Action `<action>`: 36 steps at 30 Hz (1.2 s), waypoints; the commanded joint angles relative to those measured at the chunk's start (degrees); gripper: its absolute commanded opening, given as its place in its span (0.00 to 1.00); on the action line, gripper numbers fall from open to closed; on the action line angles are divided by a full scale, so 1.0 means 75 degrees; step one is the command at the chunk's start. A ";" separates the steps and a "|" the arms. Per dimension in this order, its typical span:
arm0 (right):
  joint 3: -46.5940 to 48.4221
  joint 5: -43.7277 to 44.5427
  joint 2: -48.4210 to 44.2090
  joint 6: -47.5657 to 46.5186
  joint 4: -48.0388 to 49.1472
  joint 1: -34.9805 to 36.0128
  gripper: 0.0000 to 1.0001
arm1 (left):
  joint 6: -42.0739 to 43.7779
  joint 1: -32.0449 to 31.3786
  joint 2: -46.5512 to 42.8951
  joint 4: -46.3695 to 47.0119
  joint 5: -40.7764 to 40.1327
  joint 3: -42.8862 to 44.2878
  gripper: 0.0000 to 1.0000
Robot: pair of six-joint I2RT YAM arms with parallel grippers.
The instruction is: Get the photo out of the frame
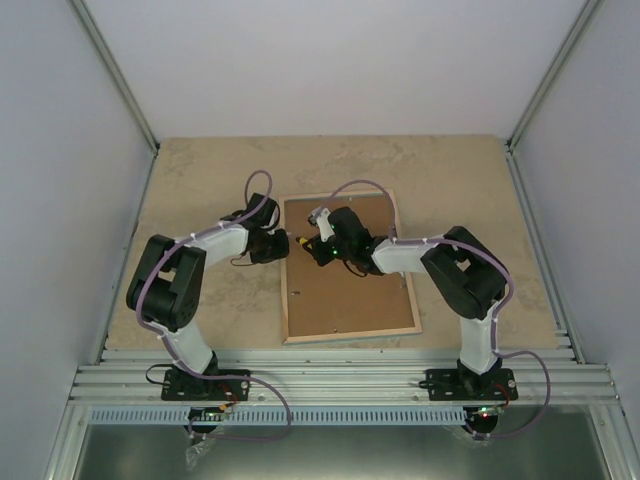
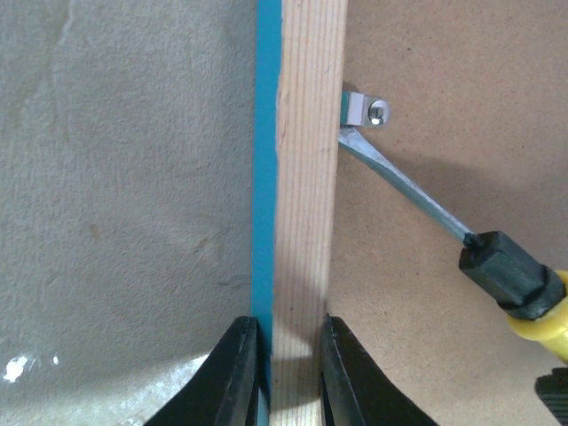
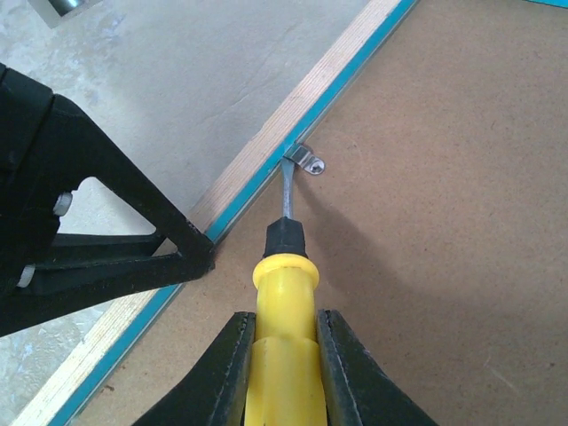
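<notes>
The frame [image 1: 349, 334] lies face down on the table, wood back rim [image 2: 306, 177] and turquoise edge [image 2: 265, 177] up. The brown backing board [image 1: 350, 295] fills it. The photo is hidden. My left gripper [image 2: 288, 373] is shut on the frame's left rim. My right gripper [image 3: 286, 355] is shut on a yellow-handled screwdriver [image 3: 282, 302]. Its blade tip rests at a small metal clip [image 3: 311, 161] on the inner edge of the rim; the clip also shows in the left wrist view [image 2: 366, 110].
The beige tabletop [image 1: 200, 190] is bounded by white walls at the sides and back. An aluminium rail [image 1: 340, 375] runs along the near edge by the arm bases.
</notes>
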 commanded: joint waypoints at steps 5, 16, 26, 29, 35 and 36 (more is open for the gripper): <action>-0.0343 0.1323 -0.0278 0.0920 0.2476 0.0204 0.00 | -0.0646 -0.0574 -0.0034 -0.0249 0.1185 -0.0493 0.00; -0.0325 0.1489 -0.0354 0.1119 0.2264 0.0144 0.00 | -0.0885 -0.0574 -0.0186 -0.0023 0.1231 -0.0820 0.00; -0.1038 0.0845 -0.1345 0.0213 0.1517 -0.0021 0.00 | -0.0438 -0.0567 -0.0197 -0.0448 0.0626 -0.0554 0.00; -0.1018 0.0634 -0.1603 -0.0009 0.1322 -0.0118 0.01 | -0.0310 -0.0576 -0.0244 -0.0506 0.0531 -0.0518 0.00; -0.0661 0.0615 -0.1567 -0.0393 0.0801 -0.0218 0.01 | -0.0137 -0.0574 -0.0204 -0.0577 0.0375 -0.0395 0.00; -0.0557 0.0615 -0.1493 -0.0406 0.0692 -0.0238 0.00 | -0.0140 -0.0574 -0.0209 -0.0577 0.0376 -0.0388 0.00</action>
